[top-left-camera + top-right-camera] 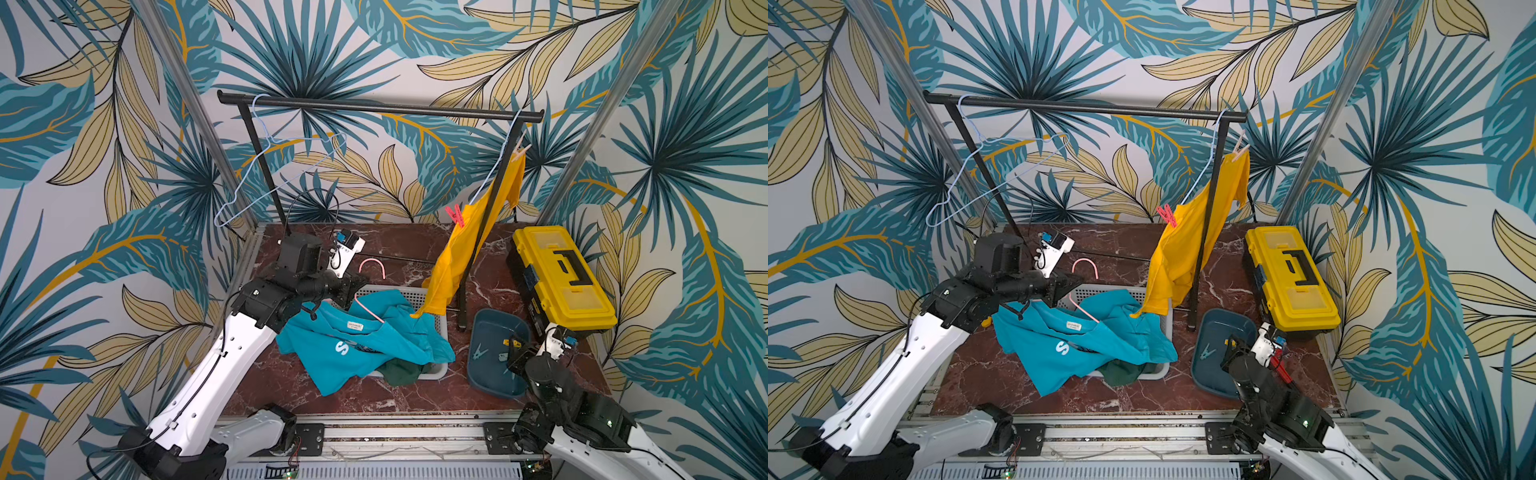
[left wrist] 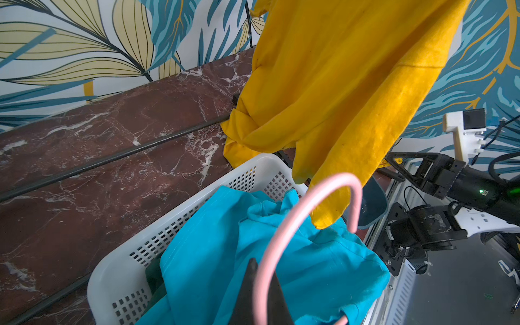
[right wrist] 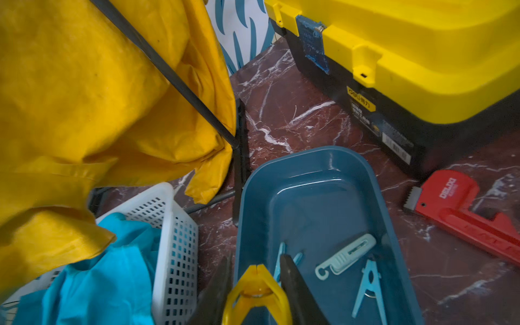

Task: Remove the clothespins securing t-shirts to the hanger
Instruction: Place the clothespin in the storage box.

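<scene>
The yellow t-shirt (image 1: 469, 249) (image 1: 1179, 249) hangs on a light-blue hanger (image 1: 498, 166), pinned by a red-pink clothespin (image 1: 455, 216) (image 1: 1168, 216) and a peach clothespin (image 1: 520, 149) (image 1: 1239, 151). The turquoise t-shirt (image 1: 345, 353) (image 2: 281, 281) and the dark green t-shirt (image 1: 401, 372) lie in the white basket (image 1: 415, 295). My left gripper (image 1: 351, 286) (image 2: 261, 270) is shut on a pink hanger (image 1: 372, 266) (image 2: 284, 233) above the basket. My right gripper (image 3: 256, 267) is opening around a yellow clothespin (image 3: 257, 292) over the blue tray (image 1: 494, 324) (image 3: 309, 157), where teal clothespins (image 3: 367, 287) (image 1: 480, 353) lie.
An empty light-blue hanger (image 1: 270, 174) hangs at the left end of the black rack bar (image 1: 374, 108). A yellow toolbox (image 1: 561, 278) stands at the back right. A red pipe wrench (image 3: 464, 213) lies beside the tray. The rack's post (image 1: 478, 257) stands between basket and tray.
</scene>
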Motion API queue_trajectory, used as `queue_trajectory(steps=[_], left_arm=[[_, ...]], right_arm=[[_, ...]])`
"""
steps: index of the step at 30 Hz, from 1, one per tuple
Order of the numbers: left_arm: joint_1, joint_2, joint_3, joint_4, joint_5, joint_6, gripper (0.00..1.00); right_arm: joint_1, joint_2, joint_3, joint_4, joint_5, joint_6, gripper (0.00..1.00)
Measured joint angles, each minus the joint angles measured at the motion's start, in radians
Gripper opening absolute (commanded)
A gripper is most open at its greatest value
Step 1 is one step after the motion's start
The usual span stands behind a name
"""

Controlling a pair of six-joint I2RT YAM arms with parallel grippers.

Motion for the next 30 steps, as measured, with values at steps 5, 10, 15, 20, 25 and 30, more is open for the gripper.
queue_trajectory(steps=[5,10,15,20,25,30], left_arm=[[0.0,0.0,0.0,0.0,0.002,0.0,0.0],[0.0,0.0,0.0,0.0,0.002,-0.001,0.0],[0.0,0.0,0.0,0.0,0.006,-0.001,0.0],[0.0,0.0,0.0,0.0,0.022,0.0,0.0],[-0.002,0.0,0.0,0.0,0.051,0.0,0.0],[-0.023,0.001,0.0,0.001,0.063,-0.003,0.0]], right_arm=[[0.0,0.127,0.024,-0.009,0.015,0.026,0.49],[0.0,0.141,0.024,-0.016,0.028,0.055,0.67],[0.0,0.092,0.024,0.027,0.007,-0.007,0.67],[0.0,0.065,0.034,0.203,-0.14,-0.209,0.66],[0.0,0.249,0.212,0.291,-0.376,-0.392,0.62],[0.004,0.527,0.428,0.401,-0.689,-0.507,0.58]])
